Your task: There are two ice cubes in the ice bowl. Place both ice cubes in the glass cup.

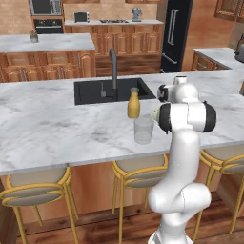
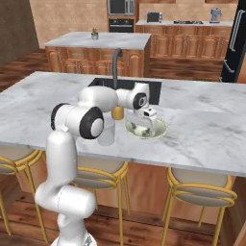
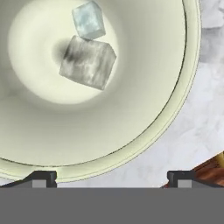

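Observation:
The ice bowl [image 3: 144, 100] is pale yellow-green and seen from close above in the hand view. Two ice cubes lie touching in its hollow, a small clear ice cube [image 3: 89, 20] and a larger grey ice cube [image 3: 88, 62]. My gripper [image 3: 111, 179] hangs over the bowl's near rim, open, its fingertips [image 3: 41, 178] wide apart with nothing between them. From the right base view the gripper [image 2: 143, 129] points down into the ice bowl [image 2: 161, 130]. The glass cup [image 1: 143, 129] stands left of the bowl; my arm partly hides the glass cup [image 2: 106, 132].
An orange bottle [image 1: 134, 103] stands just behind the glass. Farther back are the black sink [image 1: 90, 91] and its faucet [image 1: 113, 69]. The marble counter [image 1: 47, 128] ends close in front of the bowl, with yellow stools [image 1: 138, 171] below.

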